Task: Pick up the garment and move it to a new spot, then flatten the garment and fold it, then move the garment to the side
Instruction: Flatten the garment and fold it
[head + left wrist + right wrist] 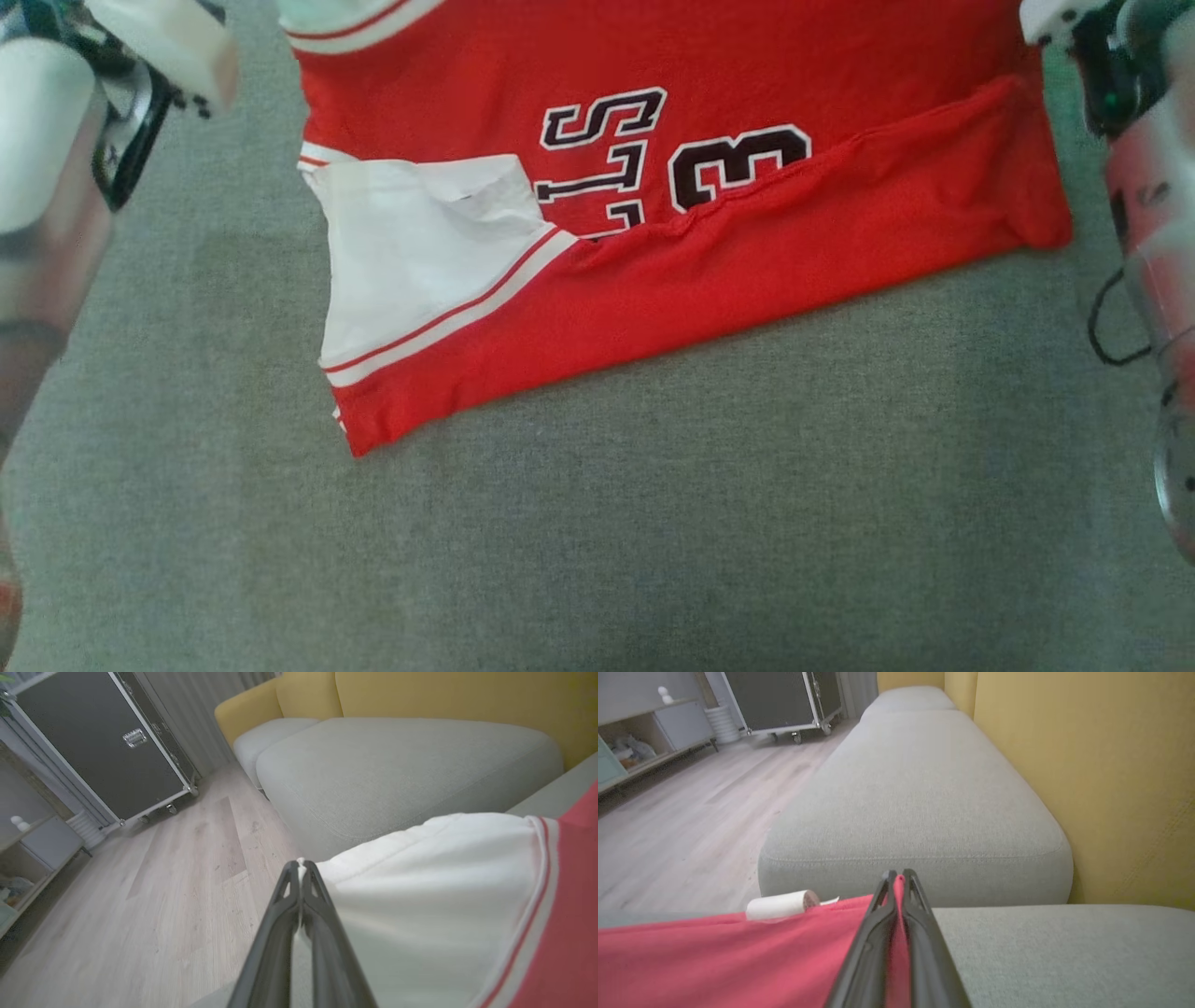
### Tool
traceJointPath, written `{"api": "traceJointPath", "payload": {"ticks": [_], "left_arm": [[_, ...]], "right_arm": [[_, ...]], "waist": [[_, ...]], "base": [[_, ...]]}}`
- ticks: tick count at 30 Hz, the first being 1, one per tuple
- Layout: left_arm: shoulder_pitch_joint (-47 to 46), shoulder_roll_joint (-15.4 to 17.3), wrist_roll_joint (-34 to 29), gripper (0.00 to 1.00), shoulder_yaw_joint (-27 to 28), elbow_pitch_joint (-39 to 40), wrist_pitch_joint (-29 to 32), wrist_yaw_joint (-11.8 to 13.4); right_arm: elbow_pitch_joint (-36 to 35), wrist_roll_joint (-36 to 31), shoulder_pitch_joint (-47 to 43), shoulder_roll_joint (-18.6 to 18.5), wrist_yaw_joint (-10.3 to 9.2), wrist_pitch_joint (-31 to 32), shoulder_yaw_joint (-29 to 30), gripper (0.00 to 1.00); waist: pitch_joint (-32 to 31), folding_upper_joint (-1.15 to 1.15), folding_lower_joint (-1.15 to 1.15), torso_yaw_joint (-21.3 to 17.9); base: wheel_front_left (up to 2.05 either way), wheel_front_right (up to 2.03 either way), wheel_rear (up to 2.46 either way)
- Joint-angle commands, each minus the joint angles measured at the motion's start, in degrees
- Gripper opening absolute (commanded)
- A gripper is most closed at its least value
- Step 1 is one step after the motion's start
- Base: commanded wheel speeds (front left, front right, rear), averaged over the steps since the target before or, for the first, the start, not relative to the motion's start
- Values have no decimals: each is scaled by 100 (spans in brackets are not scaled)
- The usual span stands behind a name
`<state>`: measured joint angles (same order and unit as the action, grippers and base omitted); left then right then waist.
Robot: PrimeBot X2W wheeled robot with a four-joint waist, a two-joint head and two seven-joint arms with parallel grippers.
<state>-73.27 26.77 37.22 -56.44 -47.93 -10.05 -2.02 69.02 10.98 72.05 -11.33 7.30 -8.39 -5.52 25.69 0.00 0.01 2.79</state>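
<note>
I have the red jersey (803,243) spread on the grey sofa cushion (653,523), its near edge doubled up over the lower part of the black-and-white lettering (738,163). My left gripper (301,864) has its fingers pressed together on the edge of the jersey's white sleeve (434,896). My right gripper (899,875) is pinched tight on a fold of the red cloth at the opposite end.
</note>
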Motion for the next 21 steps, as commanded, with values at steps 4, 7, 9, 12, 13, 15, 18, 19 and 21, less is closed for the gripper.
{"api": "traceJointPath", "payload": {"ticks": [4,7,9,12,13,15,18,19,21], "left_arm": [[-538,50,-189,0,259,-331,-375,67],[-554,-24,-223,0,275,-434,-438,36],[-524,-78,-239,0,288,-506,-469,-39],[-379,-155,-209,0,270,-587,-485,-233],[-316,-176,-193,0,252,-603,-488,-295],[-182,-199,-158,0,193,-620,-490,-397],[44,-179,-66,0,54,-586,-480,-499],[137,-164,-2,0,-1,-561,-428,-518],[359,-129,182,0,-176,-400,-228,-539]], "right_arm": [[-67,150,335,119,19,-290,-89,0],[-3,193,331,110,19,-352,-120,0],[67,278,290,86,19,-383,-123,0],[172,409,154,44,19,-332,-183,0],[199,440,92,21,19,-290,-233,0],[240,511,-42,-40,19,-199,-338,0],[274,632,-263,-153,19,-33,-528,0],[283,664,-352,-199,19,33,-606,0],[294,746,-543,-277,19,195,-775,0]], "waist": [[9,0,-1,1],[-7,0,-1,15],[-38,0,-1,44],[-127,0,-1,101],[-164,0,-1,121],[-247,0,-1,159],[-395,0,-1,214],[-454,0,-1,231],[-577,0,-1,265]], "base": [[0,0,0],[0,0,0],[0,0,0],[0,0,0],[0,0,0],[0,0,0],[0,0,0],[0,0,0],[0,0,0]]}}
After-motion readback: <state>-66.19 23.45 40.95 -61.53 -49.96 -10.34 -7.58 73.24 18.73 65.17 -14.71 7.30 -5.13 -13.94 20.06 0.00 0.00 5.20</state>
